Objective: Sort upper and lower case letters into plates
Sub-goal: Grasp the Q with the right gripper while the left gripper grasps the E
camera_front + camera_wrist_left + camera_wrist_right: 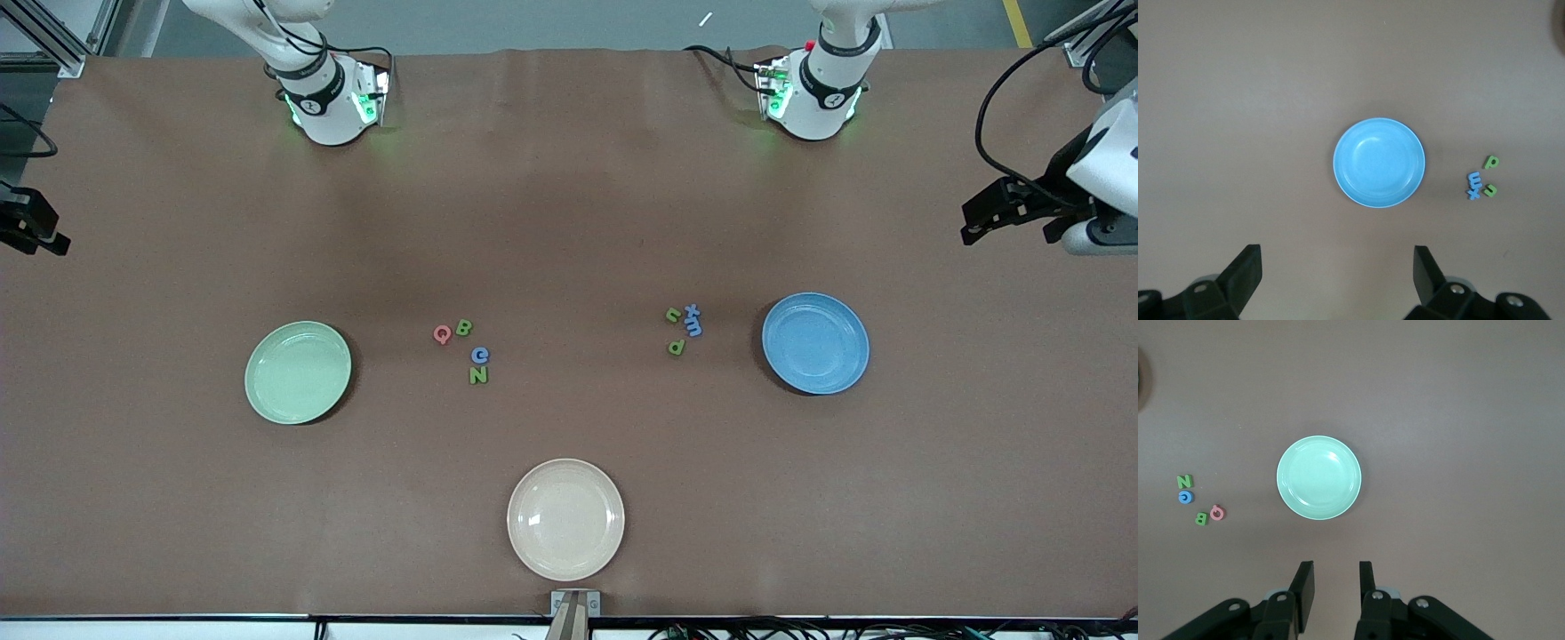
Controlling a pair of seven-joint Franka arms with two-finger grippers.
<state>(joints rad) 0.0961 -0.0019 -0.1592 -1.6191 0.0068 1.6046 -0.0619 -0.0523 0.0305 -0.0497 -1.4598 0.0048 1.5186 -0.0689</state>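
Four upper case letters lie mid-table: pink Q (442, 334), green B (463, 327), blue G (480, 355), green N (478, 375). Beside them, toward the right arm's end, is the pale green plate (298, 372), bare inside. The lower case letters u (673, 315), x (692, 311), m (694, 328) and p (677, 347) lie beside the bare blue plate (815, 343). My left gripper (1337, 248) hangs high over the blue plate (1379, 162), wide open. My right gripper (1336, 564) hangs high over the green plate (1319, 477), its fingers a narrow gap apart, holding nothing.
A cream-white plate (565, 519) sits near the table's front edge, nearer the camera than the letters. A small bracket (574, 604) stands at that edge. Brown table surface runs between the plates and the arm bases.
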